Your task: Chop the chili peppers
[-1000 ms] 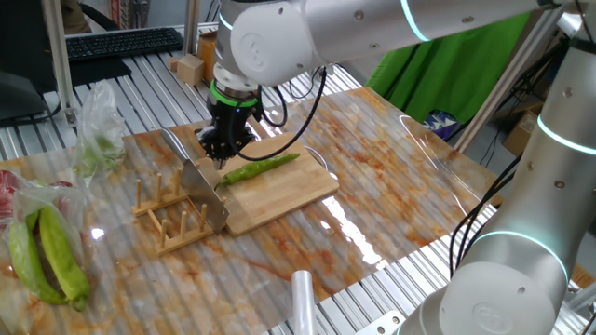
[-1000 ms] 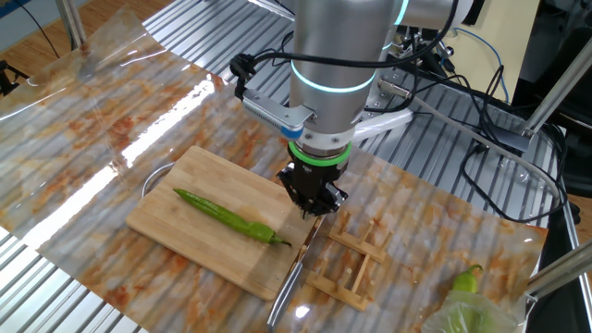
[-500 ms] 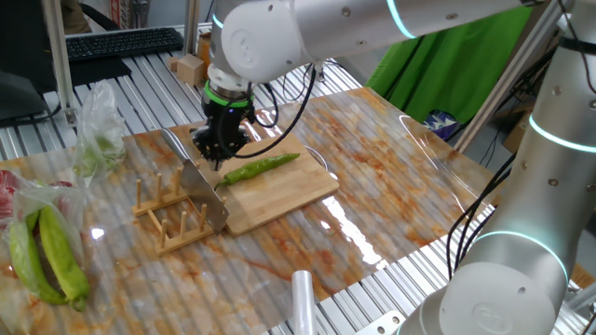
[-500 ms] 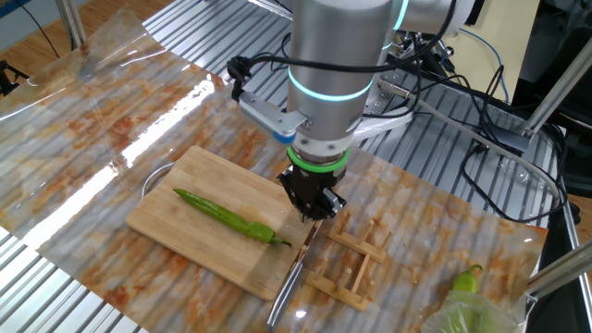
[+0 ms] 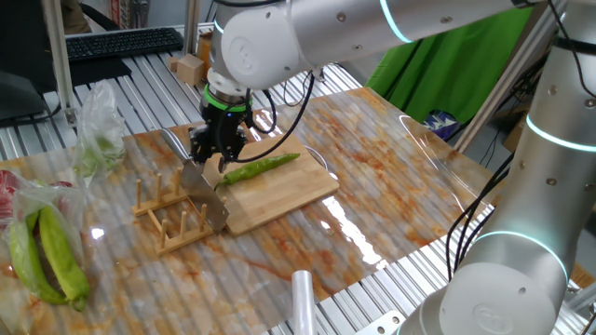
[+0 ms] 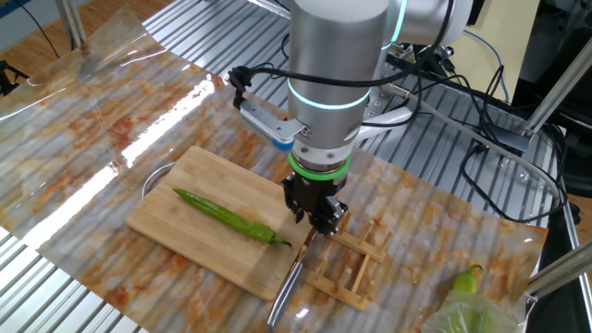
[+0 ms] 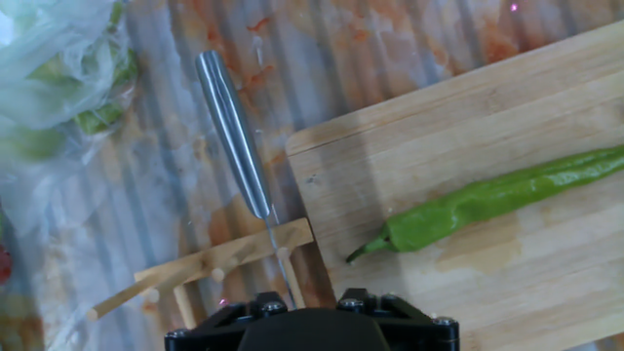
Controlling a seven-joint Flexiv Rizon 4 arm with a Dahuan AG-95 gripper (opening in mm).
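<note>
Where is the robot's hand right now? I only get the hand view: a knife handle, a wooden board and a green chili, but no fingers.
Observer: The gripper points straight down over the knife, just off the stem end of the chili. I see nothing held in it.
Operator: Is the knife lying flat?
Observer: No. It has a broad blade that stands on edge in a wooden rack beside the cutting board.
Operator: Are there more peppers around?
Observer: Yes, two bigger yellow-green peppers lie beyond the rack, on the side away from the board.
</note>
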